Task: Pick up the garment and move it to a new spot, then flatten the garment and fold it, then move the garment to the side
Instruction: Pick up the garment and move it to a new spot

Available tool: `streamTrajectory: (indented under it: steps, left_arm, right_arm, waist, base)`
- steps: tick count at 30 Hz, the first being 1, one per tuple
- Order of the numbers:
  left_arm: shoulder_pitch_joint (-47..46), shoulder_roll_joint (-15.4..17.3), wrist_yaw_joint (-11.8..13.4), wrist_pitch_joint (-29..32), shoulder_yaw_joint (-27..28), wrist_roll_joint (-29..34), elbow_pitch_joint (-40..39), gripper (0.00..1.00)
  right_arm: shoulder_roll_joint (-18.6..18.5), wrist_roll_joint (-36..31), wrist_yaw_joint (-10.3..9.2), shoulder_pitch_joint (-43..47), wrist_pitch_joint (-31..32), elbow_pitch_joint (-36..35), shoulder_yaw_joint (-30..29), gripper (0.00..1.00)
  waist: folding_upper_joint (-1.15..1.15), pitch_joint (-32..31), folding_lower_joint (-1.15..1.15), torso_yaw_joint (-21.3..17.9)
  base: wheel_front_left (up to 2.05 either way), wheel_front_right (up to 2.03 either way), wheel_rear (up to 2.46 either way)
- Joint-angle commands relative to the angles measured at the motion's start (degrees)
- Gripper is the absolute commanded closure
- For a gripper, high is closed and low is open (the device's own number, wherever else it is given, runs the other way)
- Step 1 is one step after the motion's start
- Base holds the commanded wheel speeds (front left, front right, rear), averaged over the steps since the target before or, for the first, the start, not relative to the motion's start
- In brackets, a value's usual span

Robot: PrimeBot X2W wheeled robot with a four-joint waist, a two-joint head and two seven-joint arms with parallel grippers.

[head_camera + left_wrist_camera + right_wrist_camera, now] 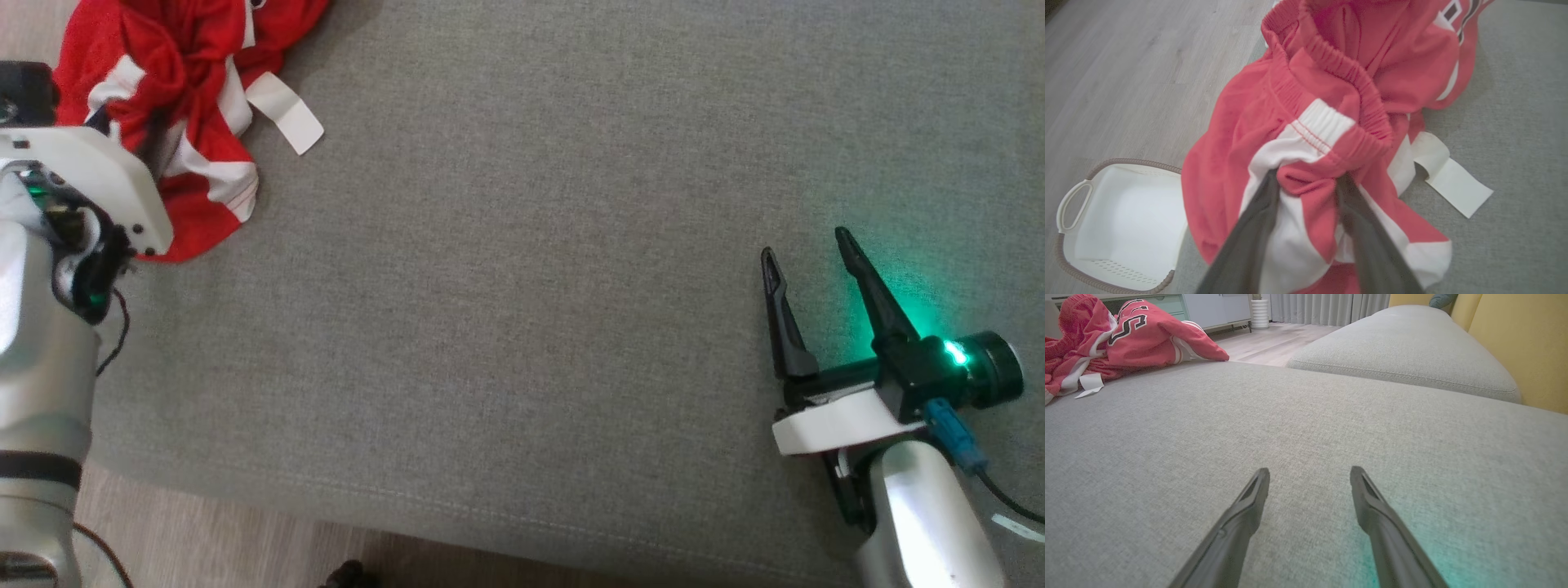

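The garment (188,98) is a crumpled red piece with white stripes, lying at the far left corner of the grey cushion (522,286). In the left wrist view the garment (1331,102) shows an elastic waistband on top. My left gripper (1308,177) has its tips pushed into the cloth, straddling a red fold, jaws still apart. In the head view the left gripper (126,131) is mostly hidden behind its white wrist mount. My right gripper (804,245) stands open over bare cushion at the lower right, nothing between its fingers. The right wrist view shows that gripper (1309,470) with the garment (1147,339) far off at the upper left.
A white label strip (1453,183) trails from the garment onto the cushion. A white basket (1069,204) sits on the wooden floor beside the cushion's edge. A second grey cushion (1404,343) and a yellow backrest (1535,343) lie beyond my right gripper. The cushion's near edge (367,506) borders floor.
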Motion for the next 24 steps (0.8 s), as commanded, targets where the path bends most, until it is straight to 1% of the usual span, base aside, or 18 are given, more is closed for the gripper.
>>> streamTrajectory:
  steps: [1,2,3,7,13,18,24]
  left_arm:
    - [-2.9,4.3,0.1,-0.8,1.2,-0.4,-1.0,0.92]
    - [-2.9,4.3,0.1,-0.8,1.2,-0.4,-1.0,0.92]
    - [-3.0,4.4,0.1,-1.2,0.8,-0.7,-0.5,1.00]
    - [-3.4,4.9,0.1,-3.5,-0.8,-1.3,0.6,1.00]
    - [-5.5,8.1,0.1,-8.7,-2.3,0.5,0.8,1.00]
    - [-7.9,11.1,0.1,-12.6,-3.6,1.7,-2.1,1.00]
    - [-10.2,14.0,0.1,-16.2,-7.8,3.1,-8.3,1.00]
  right_arm:
    - [-0.2,0.0,0.43,-1.0,-0.6,-1.7,1.4,0.00]
    - [-0.2,0.0,0.43,-1.0,-0.6,-1.7,1.4,0.00]
    - [-0.2,0.2,0.43,-1.1,-0.6,-1.7,1.6,0.00]
    - [-0.2,1.4,0.43,-1.6,-0.6,-1.2,2.5,0.00]
    - [-0.2,3.7,0.43,-1.8,-0.6,-0.3,3.2,0.00]
    - [-0.2,6.5,0.43,-1.0,-0.6,0.6,3.5,0.00]
    - [-0.2,9.5,0.43,1.0,-0.6,1.4,2.5,0.00]
  waist:
    - [0.00,0.0,-0.01,0.1]
    - [0.00,0.0,-0.01,0.1]
    - [0.00,-0.1,-0.01,0.2]
    - [0.00,-1.3,-0.01,0.2]
    - [0.00,-5.9,-0.01,-1.2]
    - [0.00,-11.8,-0.01,-3.9]
    - [0.00,-18.8,-0.01,-8.7]
  base:
    - [0.00,0.00,0.00]
    - [0.00,0.00,0.00]
    - [0.00,0.00,0.00]
    - [0.00,0.00,0.00]
    - [0.00,0.00,0.00]
    - [0.00,0.00,0.00]
    - [0.00,0.00,0.00]
